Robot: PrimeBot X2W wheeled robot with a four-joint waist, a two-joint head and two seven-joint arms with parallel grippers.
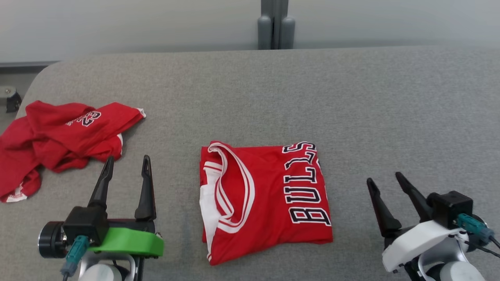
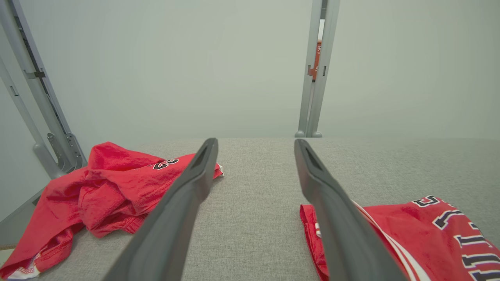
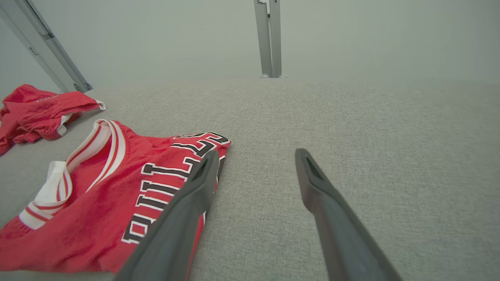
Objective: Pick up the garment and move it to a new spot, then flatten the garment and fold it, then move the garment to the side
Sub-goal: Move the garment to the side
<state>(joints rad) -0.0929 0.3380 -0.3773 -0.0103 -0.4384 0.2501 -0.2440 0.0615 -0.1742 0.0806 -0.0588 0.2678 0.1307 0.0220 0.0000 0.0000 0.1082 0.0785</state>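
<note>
At the lower left of the head view, the left gripper [image 1: 128,157] stands spread wide and empty. The right gripper [image 1: 384,177] at lower right does likewise. Between them, the folded red jersey [image 1: 265,199] lies flat on the grey table [image 1: 351,97]. Farther off, at the left edge, lies a crumpled red garment [image 1: 58,132].

Red jersey [image 1: 269,203], white-striped neckline, black "BULLS" lettering with white edging, folded into a flat rough rectangle, mid grey fabric surface [image 1: 351,97]; second red garment [image 1: 62,132] crumpled in a heap at left edge, well apart.
</note>
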